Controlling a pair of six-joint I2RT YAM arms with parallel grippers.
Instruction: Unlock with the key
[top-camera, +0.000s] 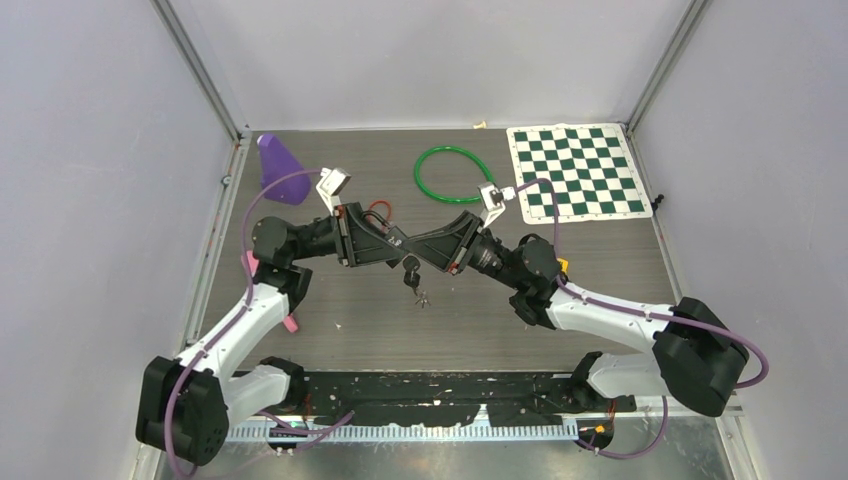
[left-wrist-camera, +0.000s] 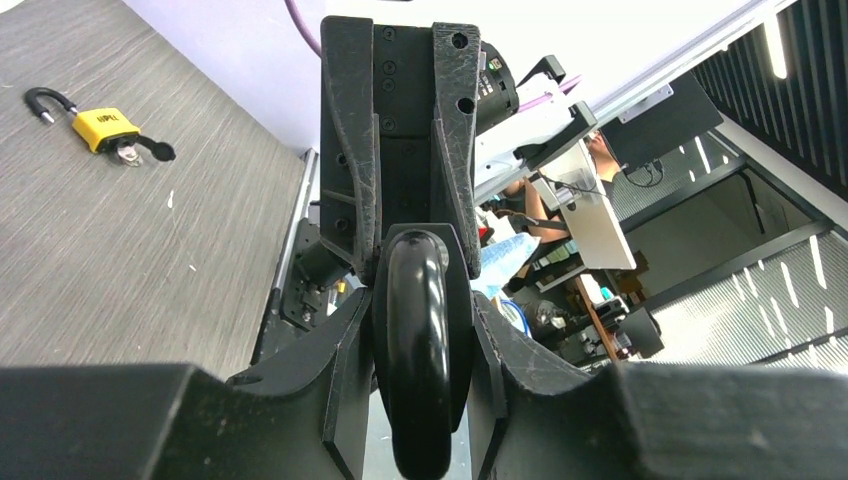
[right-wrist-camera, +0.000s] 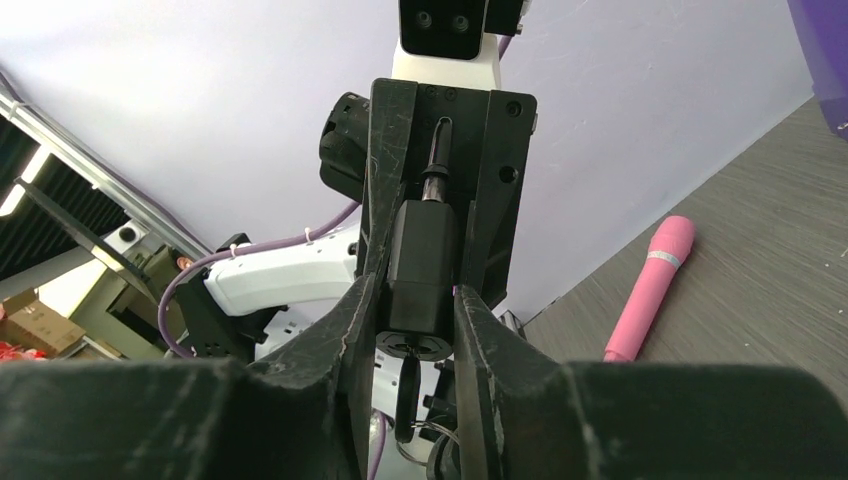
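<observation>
- Spanning the whole overhead view: grey wood-grain table (top-camera: 330, 340), walled by pale panels.
- Reaching in from the left: left gripper (top-camera: 395, 250), fingers pinching one end of a black padlock (right-wrist-camera: 422, 265) above the table's middle.
- Meeting it nose to nose from the right: right gripper (top-camera: 425, 255), fingers pressed against both flat sides of the same padlock's body.
- Lying flat in the far right corner: green-and-white checked mat (top-camera: 575, 170).
- Lying on its side near the far left corner: purple cone (top-camera: 283, 172).
- Resting flat between cone and mat: green ring (top-camera: 419, 180).
- Lying beside the left arm's elbow: pink marker-like stick (right-wrist-camera: 650, 290).
- Sitting on the table well apart from the grippers, seen from the left wrist: yellow padlock (left-wrist-camera: 103, 128), shackle swung open, a black-headed key in its base.
- Hanging down from the black padlock's underside, between the two grippers and clear of the table: key (top-camera: 411, 278), with a small ring of spare keys (top-camera: 423, 297) dangling below.
</observation>
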